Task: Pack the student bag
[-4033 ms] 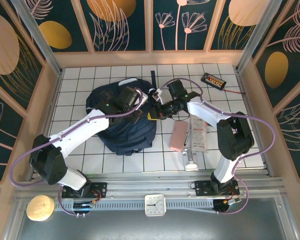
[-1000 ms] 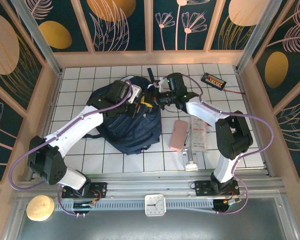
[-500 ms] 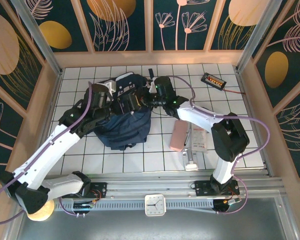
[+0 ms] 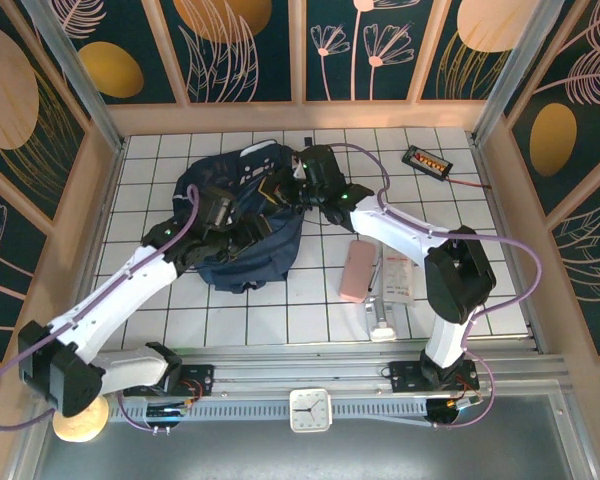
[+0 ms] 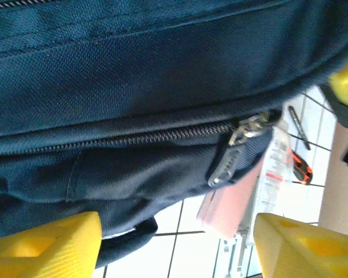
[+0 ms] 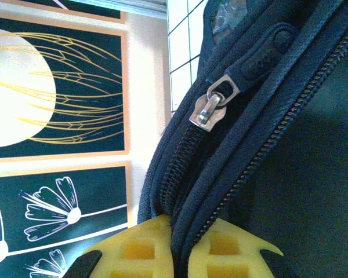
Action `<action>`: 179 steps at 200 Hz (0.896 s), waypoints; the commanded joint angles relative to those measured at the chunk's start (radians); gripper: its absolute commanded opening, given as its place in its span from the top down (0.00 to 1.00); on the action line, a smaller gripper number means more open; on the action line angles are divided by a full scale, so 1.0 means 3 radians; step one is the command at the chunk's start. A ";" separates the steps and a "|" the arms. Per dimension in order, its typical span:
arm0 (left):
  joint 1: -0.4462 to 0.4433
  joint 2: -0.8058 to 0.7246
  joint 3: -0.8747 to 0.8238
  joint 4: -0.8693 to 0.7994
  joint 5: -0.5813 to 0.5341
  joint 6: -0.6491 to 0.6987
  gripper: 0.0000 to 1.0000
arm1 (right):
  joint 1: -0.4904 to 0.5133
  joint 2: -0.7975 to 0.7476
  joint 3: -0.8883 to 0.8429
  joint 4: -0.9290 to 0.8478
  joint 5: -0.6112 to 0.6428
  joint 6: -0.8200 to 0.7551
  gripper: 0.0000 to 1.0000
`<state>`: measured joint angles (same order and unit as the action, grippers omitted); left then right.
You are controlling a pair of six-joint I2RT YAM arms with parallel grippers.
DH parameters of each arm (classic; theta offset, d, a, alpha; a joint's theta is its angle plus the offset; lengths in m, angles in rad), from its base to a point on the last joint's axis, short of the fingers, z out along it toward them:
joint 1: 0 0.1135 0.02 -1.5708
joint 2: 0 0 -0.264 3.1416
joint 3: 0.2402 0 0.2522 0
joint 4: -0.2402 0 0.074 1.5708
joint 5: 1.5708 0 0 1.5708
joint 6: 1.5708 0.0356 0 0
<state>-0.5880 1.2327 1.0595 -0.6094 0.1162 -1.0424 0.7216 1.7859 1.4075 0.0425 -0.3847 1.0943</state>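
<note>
Early. R gripper clamped on bag seam; L gripper open, empty. Zip open. Pink case outside on table, not packed yet.

Both arms extended forward, wrists drawn close together

The left arm slants up from its base and bends inward. The left gripper is spread wide, its yellow fingers well apart with a broad gap between the tips. The right arm rises to a sharp elbow, then its forearm runs leftward. The right gripper is closed, its two yellow pads pressed almost together, pinching the unzipped edge of the student bag between them.
</note>
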 commanded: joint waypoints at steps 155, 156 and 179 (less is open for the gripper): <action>0.0002 0.0605 0.0677 -0.0337 -0.0167 0.0397 0.51 | 0.0100 -0.0019 0.0222 0.0388 0.0071 -0.0048 1.00; 0.0002 0.0605 0.0677 -0.0336 -0.0167 0.0399 0.51 | 0.0100 -0.0020 0.0222 0.0389 0.0068 -0.0045 1.00; 0.0002 0.0626 0.0634 -0.0289 -0.0166 0.0382 0.57 | 0.0100 -0.0020 0.0227 0.0401 0.0060 -0.0030 1.00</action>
<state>-0.5880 1.4052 1.2686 -0.7078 0.0589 -0.9367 0.7441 1.7958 1.4075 0.0437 -0.3668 1.0950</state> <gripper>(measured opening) 0.464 0.080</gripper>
